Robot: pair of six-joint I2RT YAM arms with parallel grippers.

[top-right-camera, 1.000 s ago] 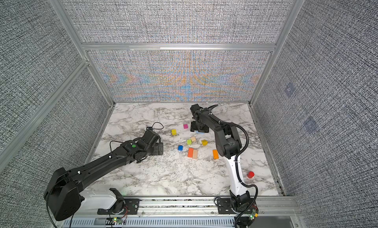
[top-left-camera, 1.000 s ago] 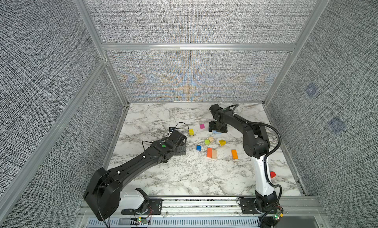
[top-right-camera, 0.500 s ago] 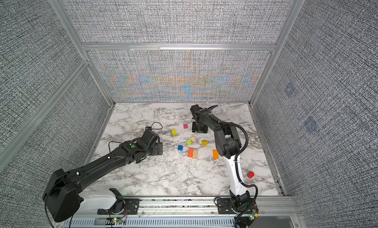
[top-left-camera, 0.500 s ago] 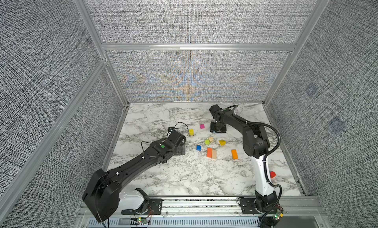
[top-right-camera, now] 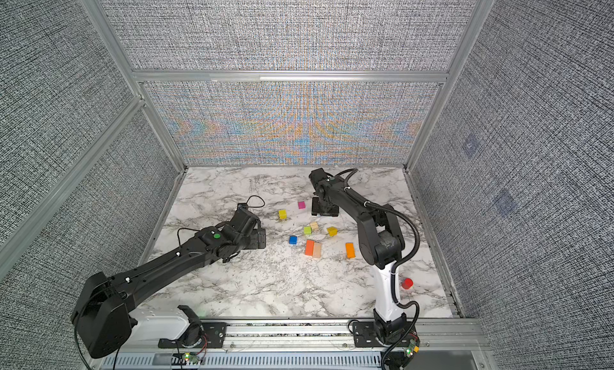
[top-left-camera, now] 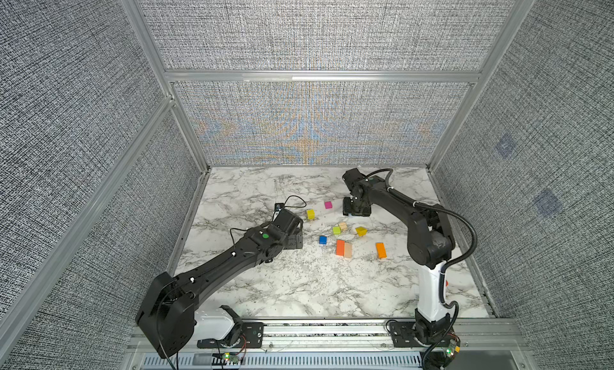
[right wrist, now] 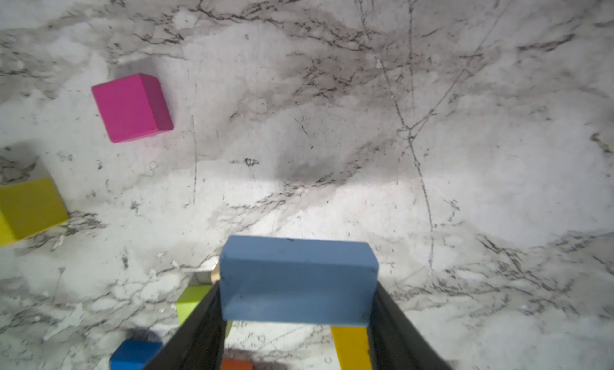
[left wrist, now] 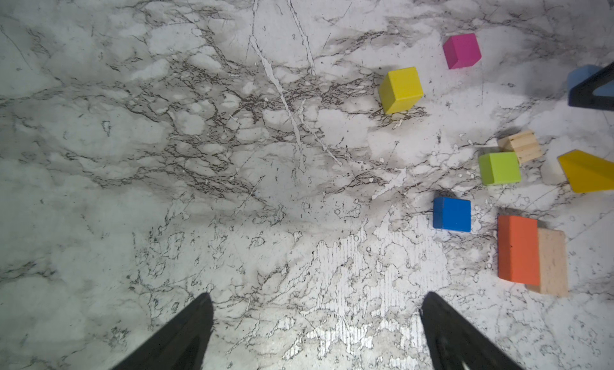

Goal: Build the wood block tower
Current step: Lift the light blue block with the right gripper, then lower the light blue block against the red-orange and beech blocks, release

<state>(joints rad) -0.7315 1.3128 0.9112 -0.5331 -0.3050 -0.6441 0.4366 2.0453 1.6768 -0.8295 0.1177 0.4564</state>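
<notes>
My right gripper point(right wrist: 297, 313) is shut on a light blue brick point(right wrist: 297, 278), gripped across its ends; in both top views the gripper point(top-left-camera: 356, 209) hides it. The other wood blocks lie loose on the marble: magenta cube point(top-left-camera: 328, 205), yellow cube point(top-left-camera: 310, 214), tan cube point(top-left-camera: 342, 226), green cube point(top-left-camera: 337, 230), yellow wedge point(top-left-camera: 361, 231), blue cube point(top-left-camera: 322, 240), an orange brick point(top-left-camera: 340, 247) against a tan brick point(top-left-camera: 348, 250), and another orange brick point(top-left-camera: 381, 250). My left gripper point(left wrist: 317, 295) is open over bare marble, left of the blue cube point(left wrist: 452, 215). No tower shows.
A red block point(top-right-camera: 407, 283) stands alone at the front right, behind my right arm's base. Grey fabric walls with aluminium posts point(top-left-camera: 186, 135) close in the marble table point(top-left-camera: 299, 285) on three sides. A metal rail point(top-left-camera: 332, 328) runs along the front edge.
The right jaws have closed in onto the light blue brick. The right gripper has risen a little, the left arm has stayed almost where it was, and the left jaws remain wide.
</notes>
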